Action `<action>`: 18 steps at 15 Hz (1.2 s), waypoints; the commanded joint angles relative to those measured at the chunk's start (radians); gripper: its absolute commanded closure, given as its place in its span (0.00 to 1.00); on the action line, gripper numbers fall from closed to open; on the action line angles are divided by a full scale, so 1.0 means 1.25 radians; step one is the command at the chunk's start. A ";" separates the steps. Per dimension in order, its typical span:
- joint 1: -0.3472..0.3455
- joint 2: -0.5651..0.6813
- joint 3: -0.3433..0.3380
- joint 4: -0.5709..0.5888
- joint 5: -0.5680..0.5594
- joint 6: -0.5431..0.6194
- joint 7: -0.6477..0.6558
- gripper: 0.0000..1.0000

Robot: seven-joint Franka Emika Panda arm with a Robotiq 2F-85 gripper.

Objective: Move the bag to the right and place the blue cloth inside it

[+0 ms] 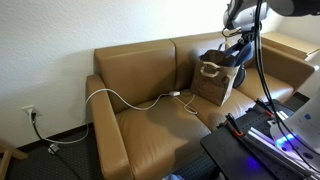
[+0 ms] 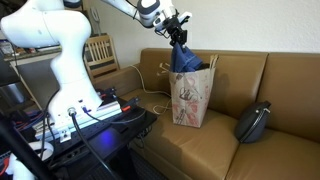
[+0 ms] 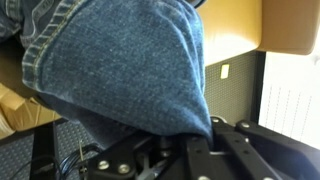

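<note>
The tan paper bag (image 2: 190, 98) stands upright on the couch seat, its red-and-white print facing the camera; it also shows in an exterior view (image 1: 212, 84). My gripper (image 2: 178, 30) hangs just above the bag's open top, shut on the blue cloth (image 2: 184, 58). The cloth hangs straight down from the jaws and its lower end dips into the bag. In the wrist view the denim cloth (image 3: 120, 60) fills most of the picture, and its edge is pinched between the black fingers (image 3: 160, 150). How deep the cloth reaches inside the bag is hidden.
The brown couch (image 1: 140, 75) carries a thin white cable (image 1: 125, 100) across its seat and arm. A dark rounded case (image 2: 254, 121) lies beside the bag. The robot's base and a stand with lit electronics (image 2: 90, 110) sit at the couch's front. A wooden chair (image 2: 100, 55) stands behind.
</note>
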 commanded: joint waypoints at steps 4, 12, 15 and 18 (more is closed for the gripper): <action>-0.059 -0.063 0.123 0.005 0.119 0.057 0.000 0.99; -0.208 -0.027 0.314 0.125 0.356 0.214 -0.009 0.99; -0.364 -0.076 0.445 0.191 0.396 0.231 0.001 0.99; -0.490 -0.026 0.552 0.282 0.509 0.181 -0.044 0.99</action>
